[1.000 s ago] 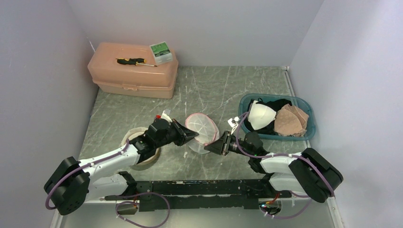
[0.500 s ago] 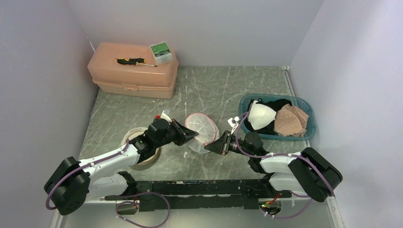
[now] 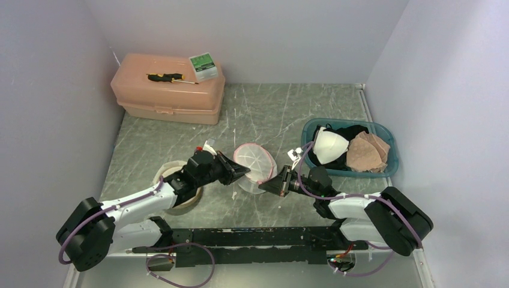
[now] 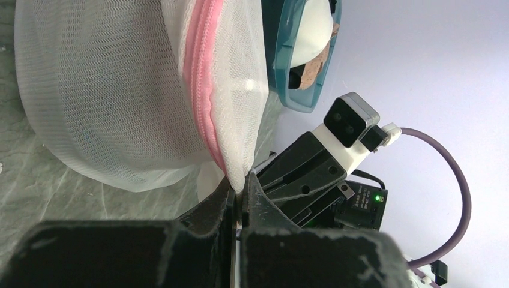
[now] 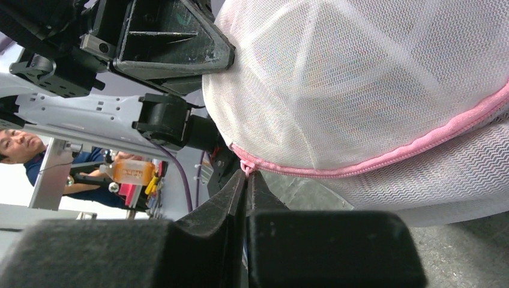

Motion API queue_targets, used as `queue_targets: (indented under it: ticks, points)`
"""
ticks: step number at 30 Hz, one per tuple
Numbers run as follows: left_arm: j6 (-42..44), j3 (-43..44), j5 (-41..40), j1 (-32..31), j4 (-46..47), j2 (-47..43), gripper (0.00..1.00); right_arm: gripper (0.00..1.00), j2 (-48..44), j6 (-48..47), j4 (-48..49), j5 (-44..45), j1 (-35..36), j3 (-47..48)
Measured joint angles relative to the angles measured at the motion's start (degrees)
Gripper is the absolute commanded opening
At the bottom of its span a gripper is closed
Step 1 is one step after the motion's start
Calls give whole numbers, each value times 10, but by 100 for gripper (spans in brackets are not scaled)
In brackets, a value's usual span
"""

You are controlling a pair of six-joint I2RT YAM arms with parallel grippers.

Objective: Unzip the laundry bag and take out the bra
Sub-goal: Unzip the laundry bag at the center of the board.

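Fingers (image 5: 227,201) pinched together on either side of the laundry bag (image 4: 108,90).
My left gripper (image 4: 239,191) clamped its mesh edge by the pink zipper (image 4: 198,78), and my right gripper (image 5: 246,180) nipped the zipper pull (image 5: 246,166). The bag stood between them on the table (image 3: 270,108). I couldn't make out the bra through the mesh.

Your grey marbled tabletop (image 3: 282,111) sits boxed by plain pale lilac walls (image 3: 252,36) left, far and right. Light is soft, even.
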Motion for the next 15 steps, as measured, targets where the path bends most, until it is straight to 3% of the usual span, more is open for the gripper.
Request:
queue_targets:
  ticks: [8,15]
  points:
    - [0,-2,0,0,1,0,3,0,-58,-21,-58,9,0,0]
    - [3,-2,1,0,-4,-1,3,0,-172,-86,-247,74,0,13]
